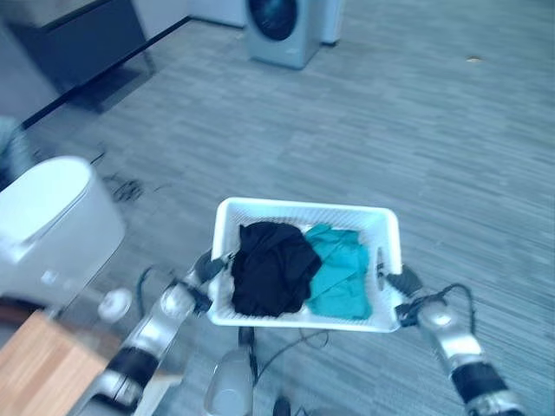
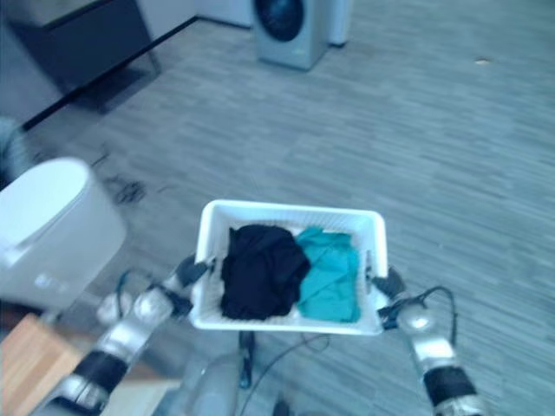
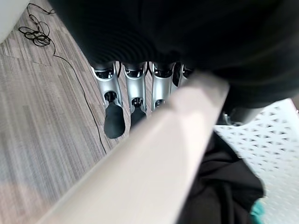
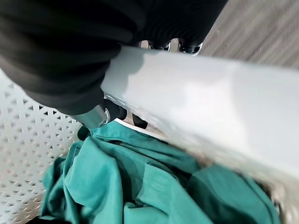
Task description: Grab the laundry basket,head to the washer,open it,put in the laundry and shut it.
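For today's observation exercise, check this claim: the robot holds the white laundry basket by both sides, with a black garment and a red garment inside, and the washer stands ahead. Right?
Not quite: the second garment is teal, not red, as the right wrist view shows. Otherwise correct: the left hand and right hand hold the white laundry basket by its sides, the black garment lies inside, and the washer stands ahead.

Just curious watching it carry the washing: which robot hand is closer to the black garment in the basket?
The left robot hand. It grips the basket rim right beside the black garment; the right robot hand holds the opposite rim, beside the teal garment.
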You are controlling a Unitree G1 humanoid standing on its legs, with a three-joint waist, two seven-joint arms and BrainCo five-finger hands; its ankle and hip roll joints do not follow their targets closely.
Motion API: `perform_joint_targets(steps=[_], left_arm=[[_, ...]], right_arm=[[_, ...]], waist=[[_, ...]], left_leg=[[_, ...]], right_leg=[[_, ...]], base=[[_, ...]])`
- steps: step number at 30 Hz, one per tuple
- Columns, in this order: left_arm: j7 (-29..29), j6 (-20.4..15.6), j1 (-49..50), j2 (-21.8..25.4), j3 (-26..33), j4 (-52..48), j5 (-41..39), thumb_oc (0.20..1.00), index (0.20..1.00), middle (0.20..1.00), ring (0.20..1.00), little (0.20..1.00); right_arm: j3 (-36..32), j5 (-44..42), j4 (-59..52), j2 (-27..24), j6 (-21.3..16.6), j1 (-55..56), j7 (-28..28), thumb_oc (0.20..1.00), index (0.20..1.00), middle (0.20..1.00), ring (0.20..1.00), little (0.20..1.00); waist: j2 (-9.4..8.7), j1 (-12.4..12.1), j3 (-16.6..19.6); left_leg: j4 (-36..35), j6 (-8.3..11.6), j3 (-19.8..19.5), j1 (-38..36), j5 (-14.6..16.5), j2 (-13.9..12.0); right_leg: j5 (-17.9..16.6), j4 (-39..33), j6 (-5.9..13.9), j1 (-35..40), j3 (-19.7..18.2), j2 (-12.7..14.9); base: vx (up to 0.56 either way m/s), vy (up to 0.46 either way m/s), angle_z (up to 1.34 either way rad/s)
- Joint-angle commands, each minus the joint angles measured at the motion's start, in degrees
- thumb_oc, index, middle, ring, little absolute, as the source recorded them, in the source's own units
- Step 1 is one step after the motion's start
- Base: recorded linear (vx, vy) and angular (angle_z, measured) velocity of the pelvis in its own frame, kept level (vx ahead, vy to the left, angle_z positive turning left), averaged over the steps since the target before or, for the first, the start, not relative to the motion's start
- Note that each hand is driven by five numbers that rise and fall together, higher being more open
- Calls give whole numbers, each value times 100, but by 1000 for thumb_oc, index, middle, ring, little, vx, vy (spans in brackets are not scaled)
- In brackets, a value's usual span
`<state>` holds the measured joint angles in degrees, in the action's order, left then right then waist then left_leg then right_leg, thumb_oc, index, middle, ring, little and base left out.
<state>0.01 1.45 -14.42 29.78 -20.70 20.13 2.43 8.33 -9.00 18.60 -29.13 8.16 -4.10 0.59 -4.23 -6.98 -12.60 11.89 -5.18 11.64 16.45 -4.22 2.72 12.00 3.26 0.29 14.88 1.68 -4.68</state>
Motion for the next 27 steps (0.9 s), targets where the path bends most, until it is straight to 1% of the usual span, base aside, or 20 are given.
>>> perform_joint_targets(steps=[1, 4, 5, 6, 7, 8, 9, 10, 13, 14, 16, 17, 18, 20, 21, 22, 23, 24, 25, 27], left_arm=[[318, -239, -571, 540, 415, 18, -87, 200, 200, 200, 200, 200], [319, -221, -563, 612, 350, -124, -53, 200, 200, 200, 200, 200], [333, -206, -554, 607, 374, -138, -57, 200, 200, 200, 200, 200], [364, -185, -630, 595, 375, -153, -107, 200, 200, 200, 200, 200], [368, -179, -672, 580, 359, -155, -150, 200, 200, 200, 200, 200], [418, -170, -831, 502, 323, -55, -193, 200, 200, 200, 200, 200], [440, -162, -1034, 471, 286, 61, -148, 200, 200, 200, 200, 200], [445, -169, -1052, 466, 275, 82, -149, 200, 200, 200, 200, 200], [530, -148, -1382, 358, 166, 410, 20, 200, 200, 200, 200, 200], [544, -153, -1486, 346, 109, 493, 102, 200, 200, 200, 200, 200], [595, -141, -1670, 249, -42, 715, 249, 200, 200, 200, 200, 200], [594, -144, -1673, 211, -36, 709, 275, 200, 200, 200, 200, 200], [573, -153, -1637, 151, -67, 726, 266, 200, 200, 200, 200, 200], [553, -151, -1651, 59, -149, 818, 213, 200, 200, 200, 200, 200], [552, -150, -1652, 62, -153, 819, 212, 200, 200, 200, 200, 200], [520, -134, -1589, 61, -123, 810, 190, 200, 200, 200, 200, 200], [460, -80, -1477, 98, -17, 687, 126, 200, 200, 200, 200, 200], [460, -78, -1477, 98, -17, 685, 126, 200, 200, 200, 200, 200], [464, -82, -1451, 94, 38, 630, 95, 200, 200, 200, 200, 200], [446, -68, -1486, 63, 15, 548, 43, 200, 200, 200, 200, 200]], right_arm=[[-598, -615, -308, -415, -663, -379, -244, 200, 200, 200, 200, 200], [-561, -563, -190, -427, -624, -502, -230, 200, 200, 200, 200, 200], [-585, -541, -160, -409, -601, -536, -229, 200, 200, 200, 200, 200], [-543, -477, -87, -452, -576, -706, -225, 200, 200, 200, 200, 200], [-541, -447, -67, -481, -551, -745, -224, 200, 200, 200, 200, 200], [-548, -455, -2, -567, -513, -776, -201, 200, 200, 200, 200, 200], [-555, -444, -26, -665, -472, -767, -228, 200, 200, 200, 200, 200], [-557, -445, -23, -666, -472, -769, -227, 200, 200, 200, 200, 200], [-529, -490, -35, -733, -482, -792, -254, 200, 200, 200, 200, 200], [-516, -511, -48, -738, -481, -799, -268, 200, 200, 200, 200, 200], [-500, -548, -72, -743, -488, -724, -292, 200, 200, 200, 200, 200], [-547, -594, -87, -736, -493, -668, -286, 200, 200, 200, 200, 200], [-525, -604, -119, -748, -517, -637, -306, 200, 200, 200, 200, 200], [-563, -716, -155, -797, -543, -544, -240, 200, 200, 200, 200, 200], [-564, -716, -155, -793, -542, -542, -240, 200, 200, 200, 200, 200], [-603, -776, -179, -781, -550, -481, -232, 200, 200, 200, 200, 200], [-676, -867, -337, -783, -542, -348, -207, 200, 200, 200, 200, 200], [-678, -867, -340, -783, -541, -346, -207, 200, 200, 200, 200, 200], [-723, -875, -397, -804, -576, -277, -169, 200, 200, 200, 200, 200], [-730, -836, -359, -820, -543, -229, -108, 200, 200, 200, 200, 200]], waist=[[-91, -253, 700], [-69, -140, 583], [3, -97, 573], [174, 92, 412], [242, 202, 345], [351, 484, 192], [289, 673, 180], [319, 695, 168], [229, 921, 181], [252, 967, 179], [194, 1051, 295], [149, 1067, 359], [230, 1068, 422], [281, 1111, 468], [300, 1122, 482], [278, 1117, 492], [224, 1016, 447], [232, 1019, 448], [151, 916, 390], [89, 835, 349]], left_leg=[[-207, 706, -332, -50, -172, -576], [-252, 369, -335, -424, 198, -287], [-298, 273, -344, -573, 304, -287], [-436, 153, -419, -1067, 525, -261], [-491, 145, -512, -1312, 638, -217], [-592, 168, -781, -1722, 808, -168], [-649, 271, -889, -2032, 1049, -63], [-654, 273, -922, -2065, 1077, -90], [-646, 390, -1129, -2617, 1512, 72], [-615, 413, -1183, -2725, 1622, 60], [-530, 477, -1311, -2985, 1749, 91], [-409, 562, -1357, -3026, 1630, 102], [-170, 649, -1334, -3035, 1564, -12], [768, 943, -1236, -2830, 894, -299], [783, 944, -1252, -2826, 927, -320], [1278, 1016, -1036, -2695, 513, -539], [2463, 1071, -816, -2219, 29, -840], [2483, 1073, -822, -2206, 40, -849], [3129, 1086, -644, -1797, -184, -1032], [2893, 1058, -293, -1401, -157, -1419]], right_leg=[[-977, 1145, 874, 138, -94, 1272], [-1957, 2739, 1174, -582, -155, 1345], [-2007, 2912, 1165, -798, -137, 1325], [-1679, 3345, 962, -1630, -9, 1369], [-1413, 3204, 893, -1961, 92, 1368], [-1104, 2812, 778, -2505, 157, 1142], [-1097, 1782, 798, -2811, 137, 1130], [-1096, 1705, 804, -2731, 180, 1110], [-1611, 71, 991, -3020, 213, 1158], [-1682, -216, 1038, -2928, 255, 1130], [-1814, -166, 998, -2795, 112, 1089], [-2005, -122, 931, -2710, 85, 1112], [-1987, -24, 846, -2585, 189, 1057], [-1840, 176, 626, -2307, 360, 927], [-1807, 176, 636, -2301, 374, 909], [-1697, 208, 529, -2136, 477, 909], [-1490, 172, 254, -1774, 587, 773], [-1492, 171, 252, -1777, 593, 765], [-1356, 33, 116, -1428, 666, 701], [-1187, -58, 86, -1149, 788, 726]], base=[[141, 79, -8], [313, 183, -2], [485, 277, 37], [501, 263, 58], [681, 195, 79], [761, -21, 39], [646, -69, 53], [558, -96, 88], [523, -84, 86], [506, -77, 46], [466, -115, 79], [464, -148, 115], [402, -171, 98], [355, -171, 46], [293, -152, 6], [345, -271, 24], [325, -274, 39], [378, -361, 25], [292, -219, -8], [342, -153, -11]])
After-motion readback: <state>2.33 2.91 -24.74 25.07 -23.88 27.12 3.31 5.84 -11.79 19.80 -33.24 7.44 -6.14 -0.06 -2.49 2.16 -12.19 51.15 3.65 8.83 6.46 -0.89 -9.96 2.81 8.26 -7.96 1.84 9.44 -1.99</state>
